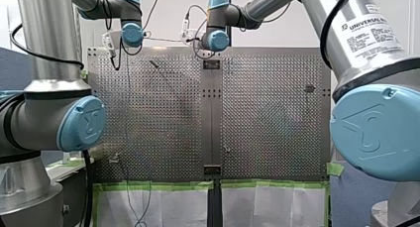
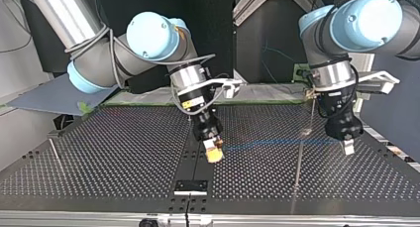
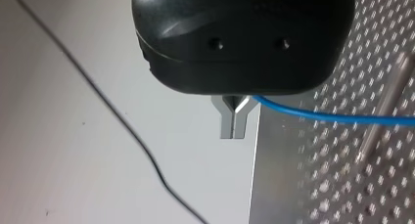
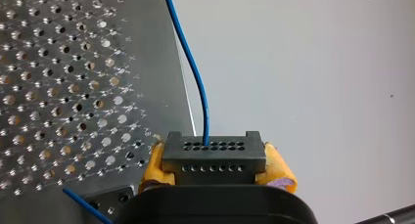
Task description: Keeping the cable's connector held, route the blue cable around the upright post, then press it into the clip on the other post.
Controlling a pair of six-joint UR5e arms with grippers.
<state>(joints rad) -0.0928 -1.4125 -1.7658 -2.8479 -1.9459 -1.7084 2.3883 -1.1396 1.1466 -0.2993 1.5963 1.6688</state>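
The right end effector (image 2: 214,151) grips the connector (image 4: 214,158). The left end effector (image 3: 235,121) is closed on the cable (image 3: 333,117), which crosses beside the post (image 3: 386,106). Routing seems not yet done; the clipping also remains.

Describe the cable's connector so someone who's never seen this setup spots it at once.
Over the perforated table, follow my right arm, at the top view's left, down to its hand. Between that hand's yellow pads sits the connector: a black block with two rows of small holes, the only thing the blue cable plugs into.
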